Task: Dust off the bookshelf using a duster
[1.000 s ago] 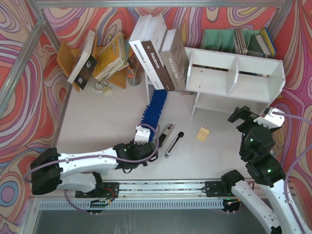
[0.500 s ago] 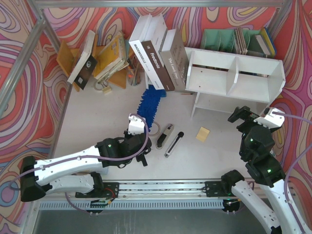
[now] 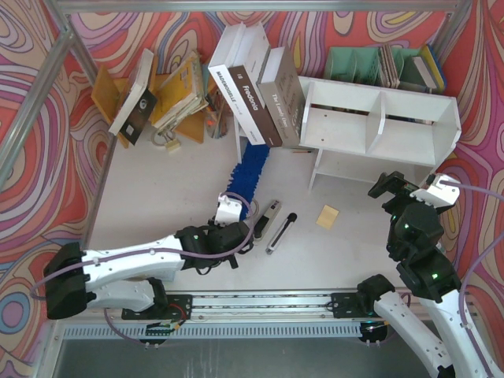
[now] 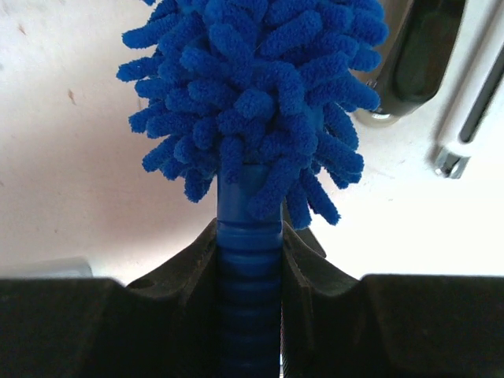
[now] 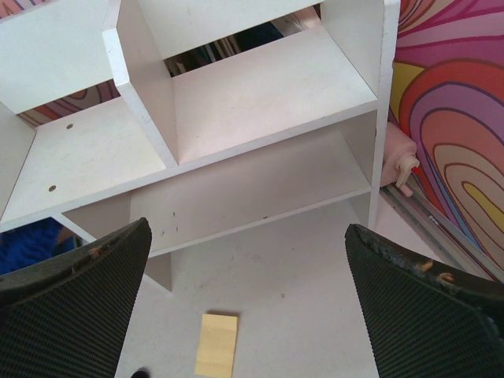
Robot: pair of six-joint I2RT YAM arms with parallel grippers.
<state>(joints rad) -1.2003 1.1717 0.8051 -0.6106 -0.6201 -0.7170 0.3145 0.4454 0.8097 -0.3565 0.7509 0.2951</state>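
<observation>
The left pincer (image 4: 250, 260) pinches the blue handle of the duster (image 3: 248, 169), whose fluffy head reaches into the lower left part of the bookshelf (image 3: 342, 118), under the books. The right pincer (image 5: 248, 236) hangs spread wide before the white shelves; the dusting itself is under way.

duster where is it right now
In the top view the duster is centre-left, handle clamped in the left gripper, its head reaching toward the big books in the left part of the bookshelf.
</observation>
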